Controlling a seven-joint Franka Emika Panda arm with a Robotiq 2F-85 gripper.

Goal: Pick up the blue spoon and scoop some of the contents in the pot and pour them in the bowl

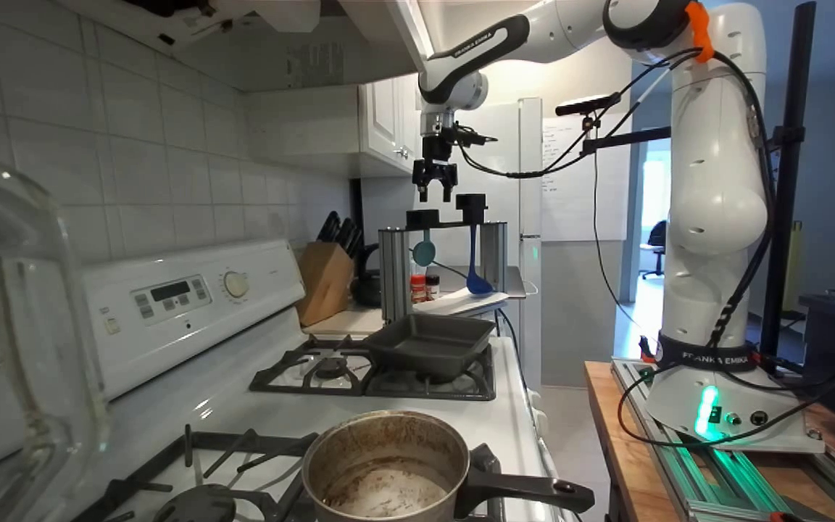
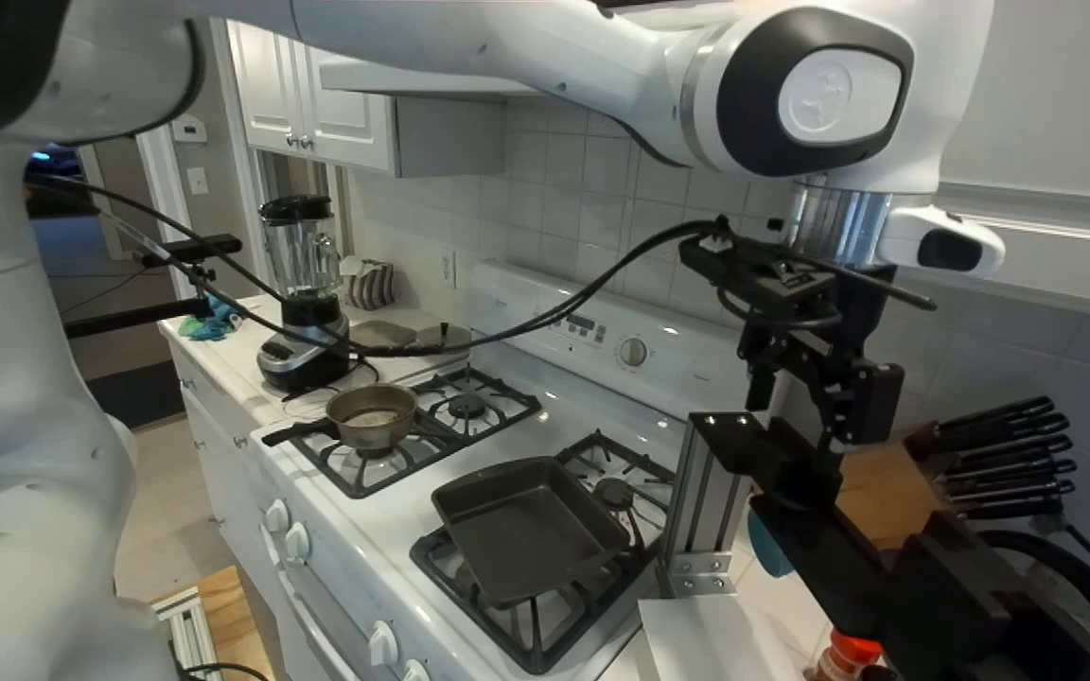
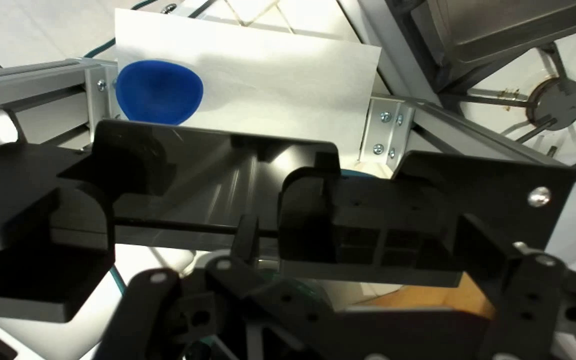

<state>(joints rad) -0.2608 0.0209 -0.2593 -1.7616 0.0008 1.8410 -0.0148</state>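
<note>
Above the rack [image 1: 394, 274], gripper [image 1: 435, 196], jaws wide and empty; below it and, in an exterior view, slightly right, blue spoon [image 1: 424, 254] hangs scoop-down from its block [image 1: 422, 219], long axis upright; pot [image 1: 387, 444] well apart, in that view's foreground.

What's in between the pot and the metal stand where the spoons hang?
A square black pan sits on the stove between the pot and the metal stand; both exterior views show it.

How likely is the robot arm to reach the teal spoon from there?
Probably yes: the open gripper hangs above the black block atop the teal spoon, and nothing seems to stand between gripper and block.
</note>
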